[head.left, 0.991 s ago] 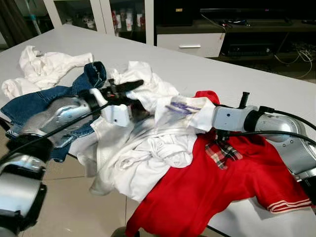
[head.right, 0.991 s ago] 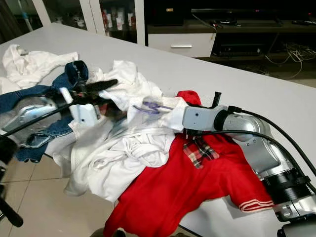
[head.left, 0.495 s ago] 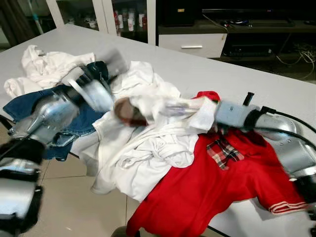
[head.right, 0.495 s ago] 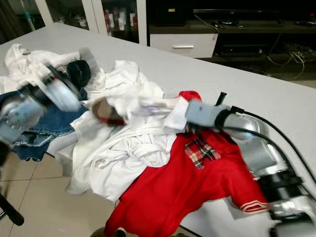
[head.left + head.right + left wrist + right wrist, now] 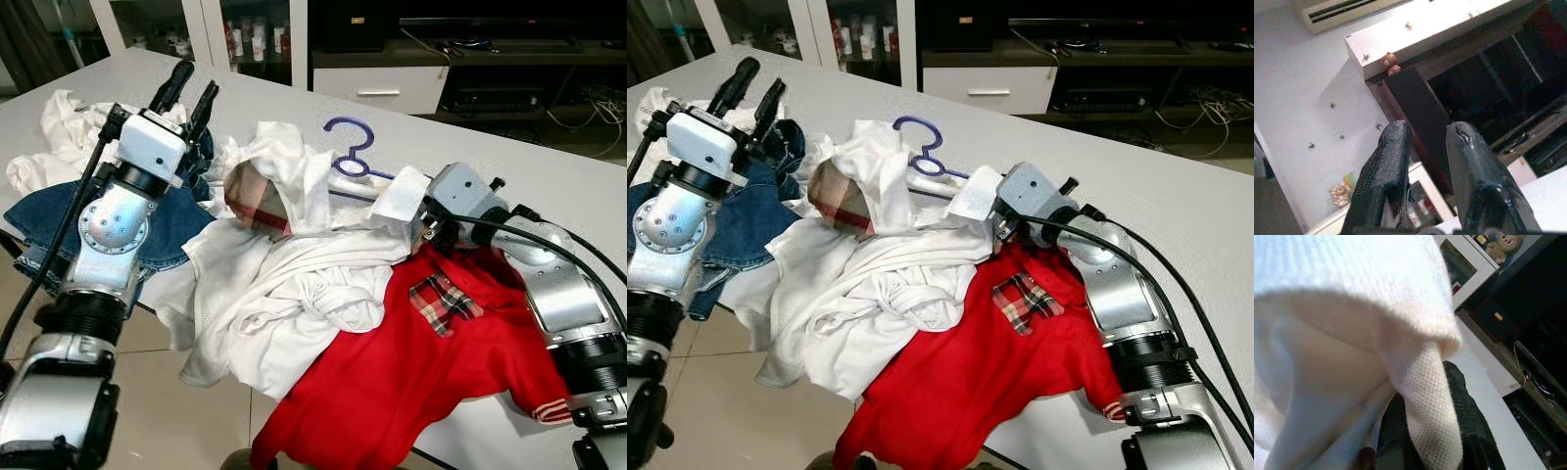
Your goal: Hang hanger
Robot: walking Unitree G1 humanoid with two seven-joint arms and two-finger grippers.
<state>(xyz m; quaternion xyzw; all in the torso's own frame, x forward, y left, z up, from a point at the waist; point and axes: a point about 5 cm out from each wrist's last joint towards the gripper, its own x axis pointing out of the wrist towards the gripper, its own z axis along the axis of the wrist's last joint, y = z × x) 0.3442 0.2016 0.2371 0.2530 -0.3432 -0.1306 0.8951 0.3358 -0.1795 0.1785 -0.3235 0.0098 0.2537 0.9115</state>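
Note:
A purple hanger (image 5: pixel 351 147) pokes its hook up out of a white shirt (image 5: pixel 294 284) lying on the clothes pile. The hanger's arm runs under the shirt's cloth toward my right gripper (image 5: pixel 407 208), which is wrapped in that white fabric and shut on the hanger. In the right wrist view, white knit cloth drapes over a black finger (image 5: pixel 1469 421). The shirt's plaid-lined collar (image 5: pixel 253 196) is turned open. My left gripper (image 5: pixel 194 83) is raised above the jeans, pointing upward, open and holding nothing; its fingers (image 5: pixel 1386 166) stand apart.
A red shirt (image 5: pixel 411 372) lies under my right arm and hangs over the front edge of the white table (image 5: pixel 470 147). Blue jeans (image 5: pixel 59 211) and another white garment (image 5: pixel 88 132) lie at the left. A low cabinet (image 5: pixel 382 86) stands behind.
My left gripper let go of the white shirt and swung up and left. My right gripper tilted upward, raising the hanger's hook out of the pile.

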